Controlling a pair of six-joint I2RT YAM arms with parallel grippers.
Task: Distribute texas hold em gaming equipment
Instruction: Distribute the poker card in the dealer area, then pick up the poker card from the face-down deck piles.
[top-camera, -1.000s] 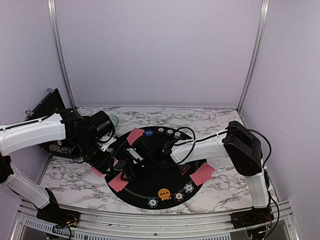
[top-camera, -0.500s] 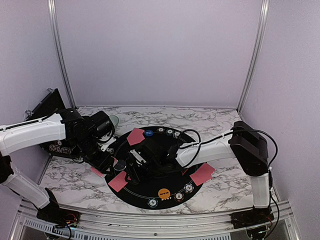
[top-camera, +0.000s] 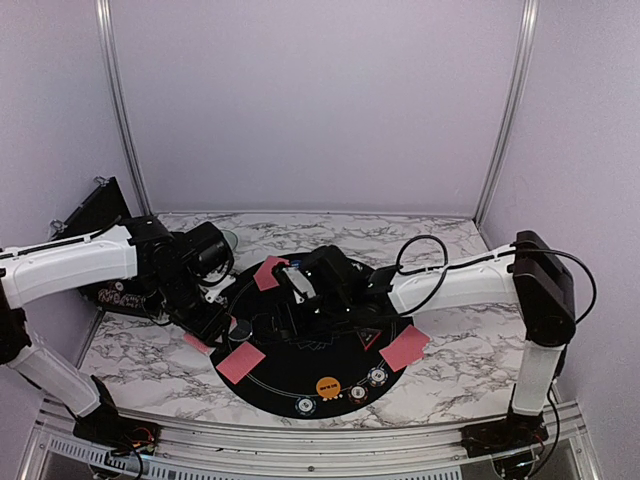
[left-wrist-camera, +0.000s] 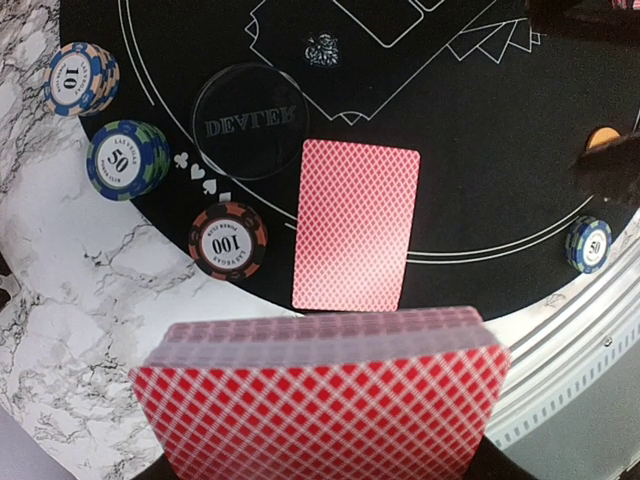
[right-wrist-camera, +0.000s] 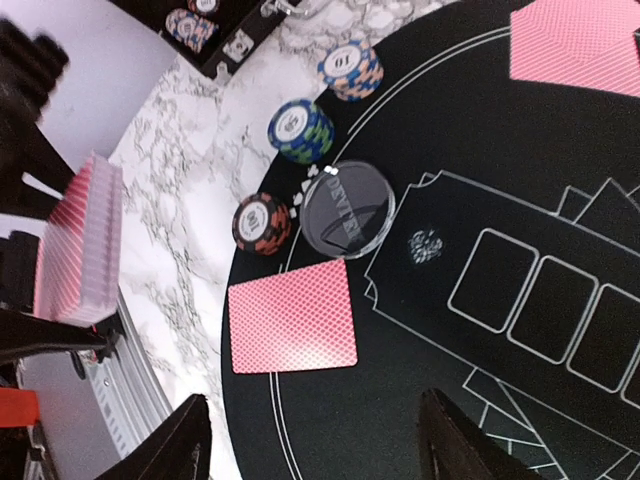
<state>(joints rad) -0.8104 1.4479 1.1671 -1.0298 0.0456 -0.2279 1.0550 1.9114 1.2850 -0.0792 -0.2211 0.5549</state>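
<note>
Nearest the arms, three chips (top-camera: 357, 393) and the orange disc (top-camera: 328, 386) lay on the near rim of the mat (top-camera: 275, 390). Just beyond them the left card (top-camera: 241, 362) lay face down at the mat's edge. The right cards (top-camera: 404, 347) lay half off the mat on the other side, with the triangle (top-camera: 368, 337) just beside them. One of the chips lay by the right cards.

The left gripper (top-camera: 212, 322) was clamped on the deck (left-wrist-camera: 320, 400), which it held just off the mat's left side. Past the deck, three stacks (left-wrist-camera: 125, 160) lined the left rim, near the dealer disc (left-wrist-camera: 248, 120) and the left card. The right gripper (right-wrist-camera: 320, 445) hung over the mat left of centre, its jaws wide with nothing between them. Farthest off, the far cards (top-camera: 268, 272) lay at the mat's far rim.

The job looked nearly done. The far and right seats each had two cards, the left seat one, and two of the three plainly had chips. A hold'em hand wants two cards and the deck was thick, so a second card for the left seat seemed left to deal.

The right arm (top-camera: 450, 285) covered the far rim beside the far cards, so any chips there could not be made out, and a blue disc only partly. The left fingers were almost wholly under the deck. From above, the right fingertips were lost against the black mat.
</note>
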